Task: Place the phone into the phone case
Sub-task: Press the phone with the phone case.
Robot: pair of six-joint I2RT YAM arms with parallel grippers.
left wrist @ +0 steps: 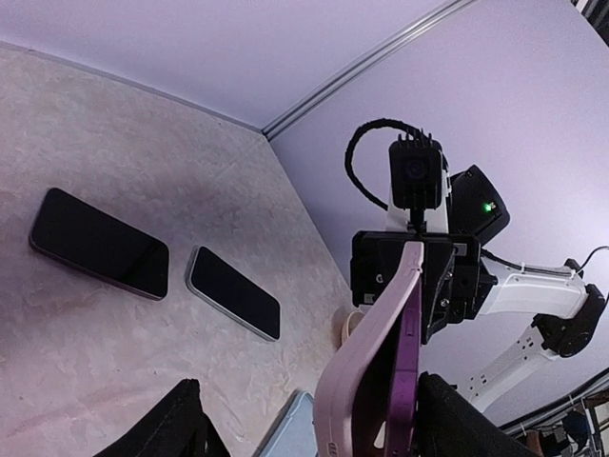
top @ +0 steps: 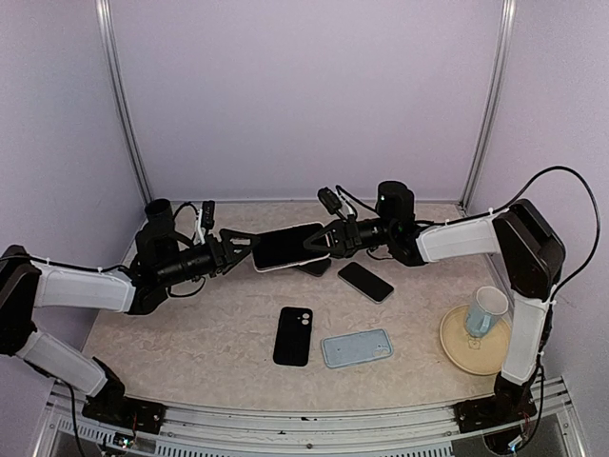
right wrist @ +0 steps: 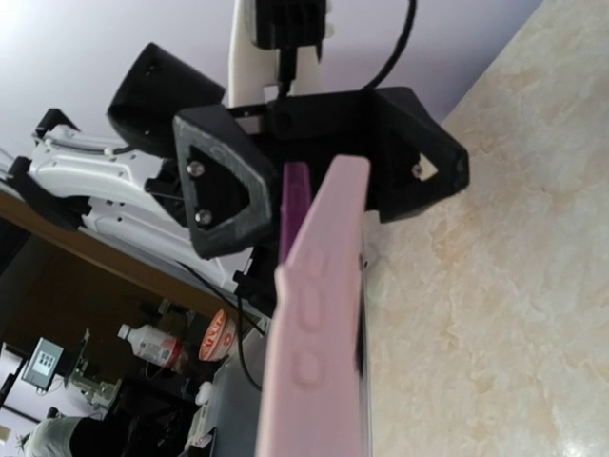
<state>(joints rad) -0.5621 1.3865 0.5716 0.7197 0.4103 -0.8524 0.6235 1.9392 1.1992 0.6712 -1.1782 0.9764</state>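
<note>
Hovering over a beige marbled table (top: pixel 190 333) inside lavender walls (top: pixel 304 95), the phone (top: pixel 285 248) lies against its pink case (right wrist: pixel 314 324), both pinched by the right gripper (top: pixel 321 240); the left gripper (top: pixel 247 249) is spread around them.

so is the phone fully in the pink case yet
Not fully seated, it seems: in the left wrist view the edge of the purple phone stands proud of the pink case, which bows away from it.

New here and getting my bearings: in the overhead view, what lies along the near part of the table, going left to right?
Black phone or case, camera side up → light blue phone case → beige plate with a mug on it.
</note>
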